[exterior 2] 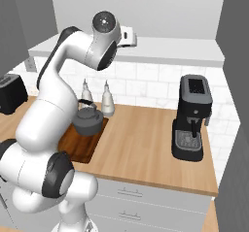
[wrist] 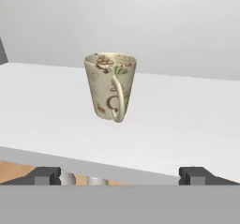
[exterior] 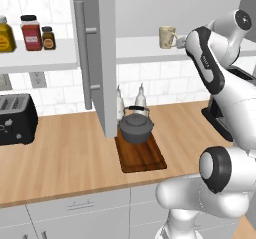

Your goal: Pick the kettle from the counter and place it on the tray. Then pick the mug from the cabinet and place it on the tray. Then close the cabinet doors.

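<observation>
Standing upright on the white inner shelf of the cabinet (exterior: 150, 48), the mug (exterior: 167, 36) is cream with printed brown and green motifs; in the hand view its handle faces the camera. Gripper (wrist: 121, 176) sits just right of the mug in the left base view, level with the shelf edge, not touching it. Jaws spread wide, nothing between them; finger tips (wrist: 47, 175) show at the lower corners of the hand view.

Kettle (exterior: 135, 127) rests on the far end of the tray (exterior: 142, 158), which lies on the counter (exterior: 65, 158). Two white bottles (exterior: 140, 97) stand just behind the kettle against the tiled wall.

Left cabinet door (exterior: 102, 58) stands swung open towards the near side, bar handle (exterior: 84, 55) visible.

Toaster (exterior: 16, 118) far left on counter; coffee machine (exterior 2: 193, 117) far right. Jars (exterior: 31, 33) on the white shelf at left.
</observation>
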Available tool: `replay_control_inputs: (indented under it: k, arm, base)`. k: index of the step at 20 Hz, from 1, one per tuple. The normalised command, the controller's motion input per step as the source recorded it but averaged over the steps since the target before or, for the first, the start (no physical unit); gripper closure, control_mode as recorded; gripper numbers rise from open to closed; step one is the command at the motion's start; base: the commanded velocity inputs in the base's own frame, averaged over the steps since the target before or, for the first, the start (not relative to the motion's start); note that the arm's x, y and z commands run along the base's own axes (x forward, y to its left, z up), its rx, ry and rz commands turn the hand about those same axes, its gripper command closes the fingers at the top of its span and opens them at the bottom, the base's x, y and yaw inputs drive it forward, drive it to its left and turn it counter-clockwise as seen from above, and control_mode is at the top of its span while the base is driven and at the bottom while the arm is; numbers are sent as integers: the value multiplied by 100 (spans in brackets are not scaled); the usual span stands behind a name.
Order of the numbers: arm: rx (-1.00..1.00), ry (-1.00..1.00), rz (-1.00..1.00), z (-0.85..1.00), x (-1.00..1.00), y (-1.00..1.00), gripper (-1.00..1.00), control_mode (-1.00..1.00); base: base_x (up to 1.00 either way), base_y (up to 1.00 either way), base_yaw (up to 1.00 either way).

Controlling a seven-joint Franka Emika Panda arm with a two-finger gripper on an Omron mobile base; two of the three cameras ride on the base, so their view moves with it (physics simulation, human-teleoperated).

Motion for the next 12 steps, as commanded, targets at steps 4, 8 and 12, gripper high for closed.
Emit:
replay_control_inputs:
  k: [4,8,12]
  arm:
    - [0,0,10,4,11,0,-100,-100]
    - [0,0,10,0,6,0,-100,-100]
    - [0,6,4,1,9,0,-100,-100]
  base:
    - [0,0,0]
    - [0,0,0]
    - [0,0,0]
